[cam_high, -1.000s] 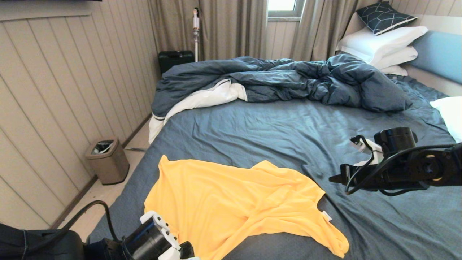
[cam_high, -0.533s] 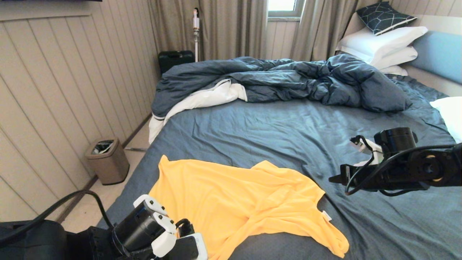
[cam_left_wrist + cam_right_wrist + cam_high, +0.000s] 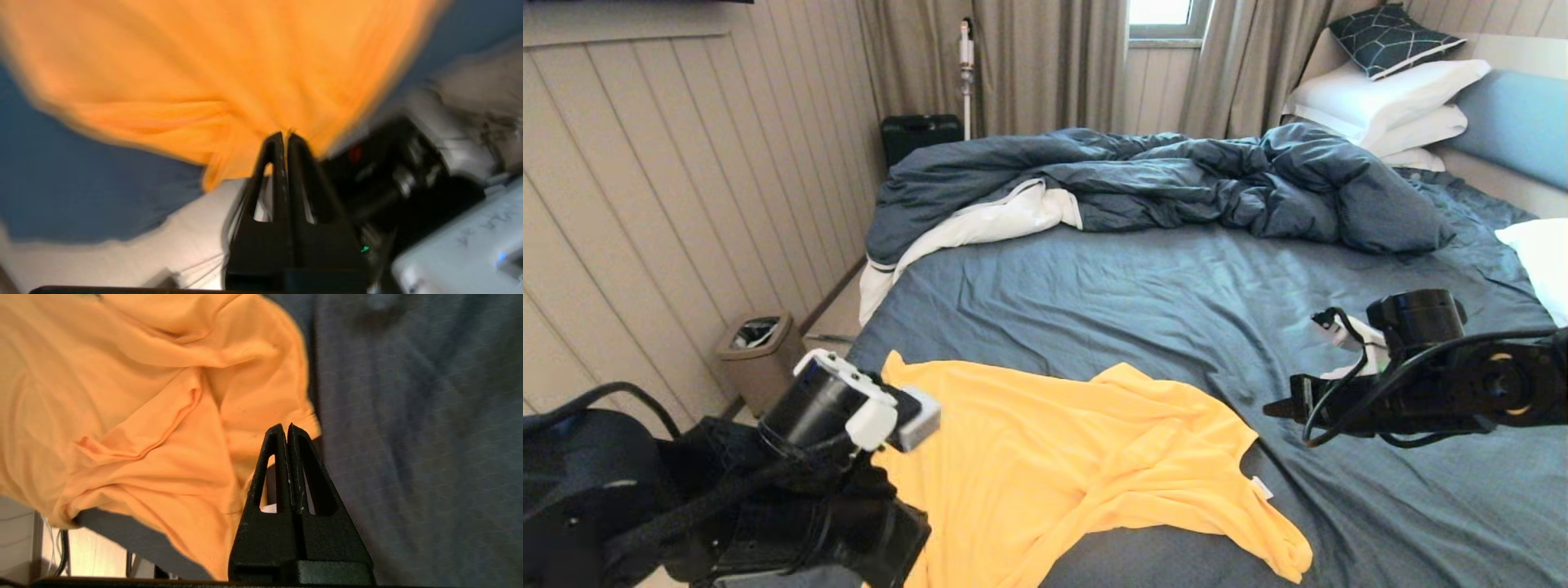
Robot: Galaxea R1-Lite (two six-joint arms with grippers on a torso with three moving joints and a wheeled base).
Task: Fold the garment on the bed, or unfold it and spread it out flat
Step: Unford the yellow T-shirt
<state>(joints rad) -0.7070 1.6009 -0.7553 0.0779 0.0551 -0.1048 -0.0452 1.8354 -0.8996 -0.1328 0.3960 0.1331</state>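
Left claw (image 3: 284, 136) at garment (image 3: 1062, 457) near edge

Bed (image 3: 1143, 302) with garment (image 3: 1062, 457), duvet (image 3: 1176, 180)

Soft daylight from the window (image 3: 1161, 12) — left wrist view motion-blurred.

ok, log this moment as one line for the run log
garment: crumpled on bed | left gripper: shut, empty, over its near edge | right gripper: shut, hovering beside collar
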